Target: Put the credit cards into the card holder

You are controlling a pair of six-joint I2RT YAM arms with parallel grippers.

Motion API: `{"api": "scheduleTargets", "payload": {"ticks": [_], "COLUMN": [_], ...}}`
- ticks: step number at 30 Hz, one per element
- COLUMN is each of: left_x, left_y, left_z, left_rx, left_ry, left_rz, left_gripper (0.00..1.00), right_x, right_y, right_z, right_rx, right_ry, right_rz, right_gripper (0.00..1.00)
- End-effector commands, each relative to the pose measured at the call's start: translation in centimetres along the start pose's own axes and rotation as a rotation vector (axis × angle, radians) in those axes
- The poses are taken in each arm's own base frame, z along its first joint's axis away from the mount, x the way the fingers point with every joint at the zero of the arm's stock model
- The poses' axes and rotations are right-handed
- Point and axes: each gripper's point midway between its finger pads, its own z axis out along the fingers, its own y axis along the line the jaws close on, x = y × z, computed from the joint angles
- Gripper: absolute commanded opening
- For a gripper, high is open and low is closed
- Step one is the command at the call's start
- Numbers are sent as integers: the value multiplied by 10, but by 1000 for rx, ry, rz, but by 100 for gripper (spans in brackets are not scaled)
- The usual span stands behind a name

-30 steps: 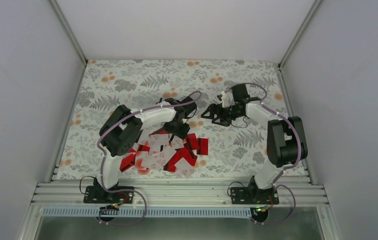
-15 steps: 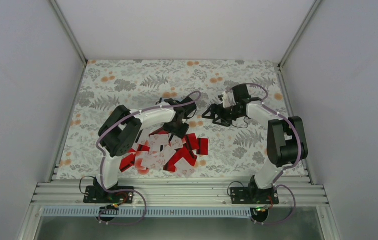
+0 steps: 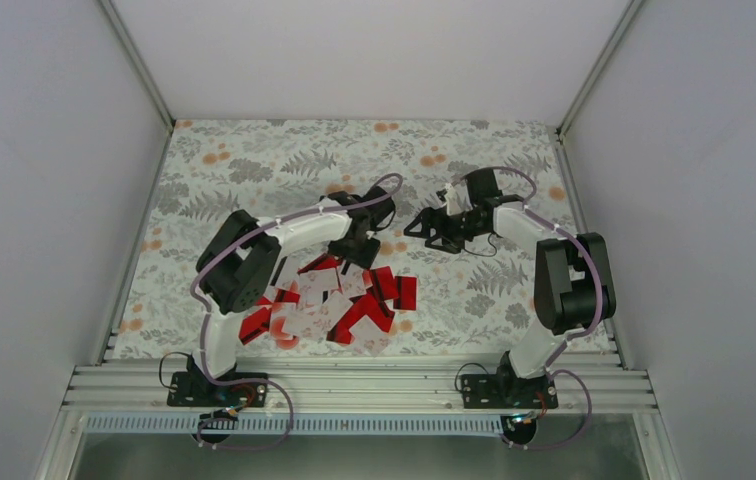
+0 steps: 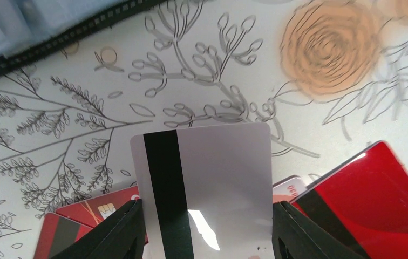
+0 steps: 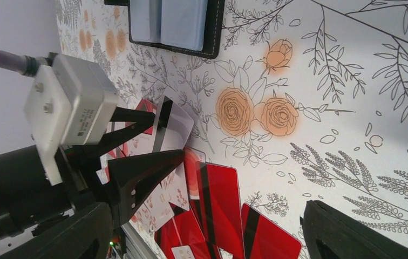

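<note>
Since one second ago, the left end effector (image 3: 359,245) has risen a little from the pile and shifted slightly toward the far side of the desk (image 3: 254,160), and its jaws have come closer together. The right arm has kept its place.

Now the left end effector (image 4: 207,216) is grasping a white card (image 4: 207,172) with a black stripe. One finger (image 4: 113,234) presses on each long side, and the far end of the card sticks out in front of them. From the right wrist view the white card (image 5: 172,121) appears lifted and tilted, above the other cards (image 5: 218,205).

These other cards (image 3: 334,305), red ones and pale ones, lie mixed and overlapping on the desk, in front of the left arm.

The card holder (image 5: 175,24) lies open on the desk, its blue-grey inside up. It is ahead of the held card and apart from it; only its edge (image 4: 7,27) shows in the left wrist view.

The right end effector (image 3: 424,228) is released, with its jaws wide apart and nothing between them.
</note>
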Motion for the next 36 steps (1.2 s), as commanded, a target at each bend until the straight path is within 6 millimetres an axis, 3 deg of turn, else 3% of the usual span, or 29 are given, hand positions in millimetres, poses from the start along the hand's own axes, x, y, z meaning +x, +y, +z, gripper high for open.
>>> {"api": "scheduleTargets", "payload": {"ticks": [1,10,18,27,36], "left_x": [-25,-55,-67,-77,-79], "left_y": [-6,-22,-33,-42,-51], "left_z": [-39,-91,-123,-141,-147], "left_rx": [50,175,245,277,274], "left_ry": [-100,-246,-362,-434,-461], "left_rz": [-26,2,108,208,264], "left_gripper": [46,46,46,46,45], "right_x": [-11,-23,-28,-10,-3], "right_y": [15,44,68,75,81], "right_z": [-10,-19,-27,-20,-5], "right_rx": [-42,-171,-259,-344,-340], "right_ry": [-34,-32,9,122,158], "right_rz": [-27,-6,7,86,102], "right_gripper": [89,89,88,79,63]}}
